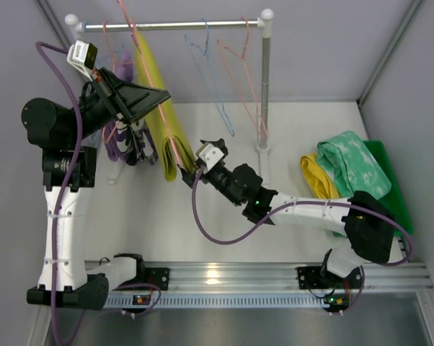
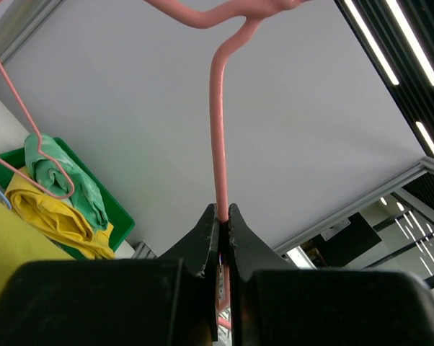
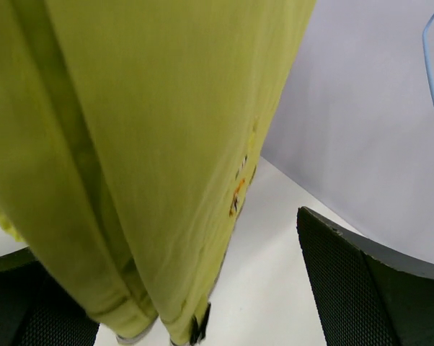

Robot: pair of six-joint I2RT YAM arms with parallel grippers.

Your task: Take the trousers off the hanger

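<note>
Grey walls close in a pale worktop [image 1: 224,231] with a rail [image 1: 174,25] on two posts along its far side, and clear of that rail the olive-yellow trousers [image 1: 161,122] hang draped over a pink hanger [image 2: 217,130]. The left gripper [image 2: 223,210] is pressed together on the hanger's thin wire stem just below the hook, while the right gripper [image 3: 195,288] stands spread wide with the lower end of the cloth between its fingers, not yet clamped. Well off to the right, the mint green trousers [image 1: 350,166] and the bright yellow trousers [image 1: 316,176] lie in a green bin [image 1: 390,173], so this looks like the next pair to free. The main risk is in the pull: the wire is slim and smooth, so a hard tug on the cloth could twist it in the left gripper or drag it out. If the right gripper closes on only one layer or just the hem, the fabric may slide out, or bunch and catch on the hanger's bar. A sideways pull could also swing the cloth into the empty blue hanger [image 1: 213,79] hanging just beside it
</note>
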